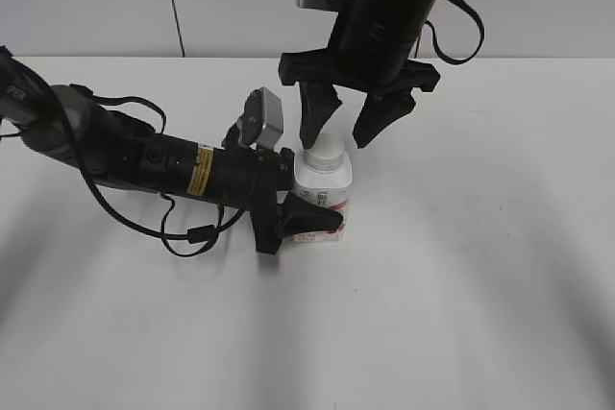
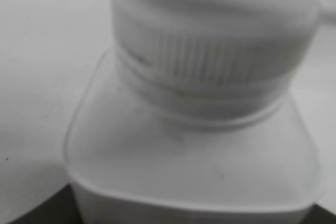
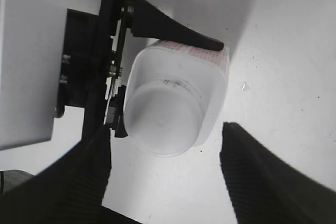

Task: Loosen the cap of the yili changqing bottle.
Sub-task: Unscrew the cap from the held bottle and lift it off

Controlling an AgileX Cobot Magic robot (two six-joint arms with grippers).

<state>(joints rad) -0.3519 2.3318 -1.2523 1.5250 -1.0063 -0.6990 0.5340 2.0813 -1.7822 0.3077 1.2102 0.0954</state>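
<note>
— Two grippers, two jobs; which one does the turning?

— My guess is the right gripper [image 1: 357, 130]; it hangs above with its jaws spread apart, one finger on each side of the cap [image 1: 325, 152], neither touching it as far as I can tell; the right wrist view shows clear gaps on both sides.

— And the left gripper [image 1: 309, 211]?

— It comes in low from the left edge of the table [image 1: 500, 285] and is clamped on the body of the yili changqing bottle [image 1: 324, 201], one finger across the label side; that hold looks meant to keep the bottle from spinning while the cap is twisted.

— Where does the bottle stand?

— Upright near the middle of the table, well clear of every edge; bare surface lies to the right and front, so the upper wrist should have room to rotate; only the left arm crowds one side.
</note>
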